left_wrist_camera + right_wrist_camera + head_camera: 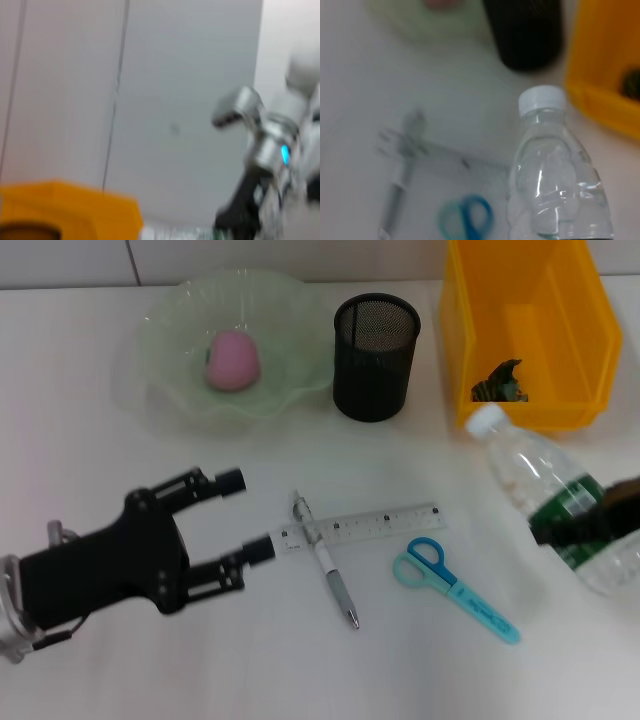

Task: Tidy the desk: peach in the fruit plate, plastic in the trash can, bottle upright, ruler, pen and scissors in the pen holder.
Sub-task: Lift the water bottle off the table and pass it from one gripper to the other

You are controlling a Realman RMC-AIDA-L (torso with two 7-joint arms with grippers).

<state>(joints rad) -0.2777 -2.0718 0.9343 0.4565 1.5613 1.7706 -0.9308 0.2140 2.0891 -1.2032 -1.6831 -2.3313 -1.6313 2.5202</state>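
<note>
The pink peach (233,360) lies in the pale green fruit plate (170,330) at the back left of the desk (90,470). The dark green plastic (500,383) lies in the orange-yellow trash can (530,330). The black mesh pen holder (375,355) stands between them. The clear ruler (375,524), the pen (330,570) across its left end, and the blue scissors (455,590) lie in the middle. My left gripper (247,515) is open, just left of the ruler. My right gripper (592,515) is shut on the tilted bottle (530,470), cap toward the trash can; the bottle also shows in the right wrist view (552,165).
A tiled wall runs behind the desk. The trash can (605,100) and the pen holder (527,35) stand close beyond the bottle's cap. The left wrist view shows the wall, the trash can's rim (65,210) and my right arm (265,150).
</note>
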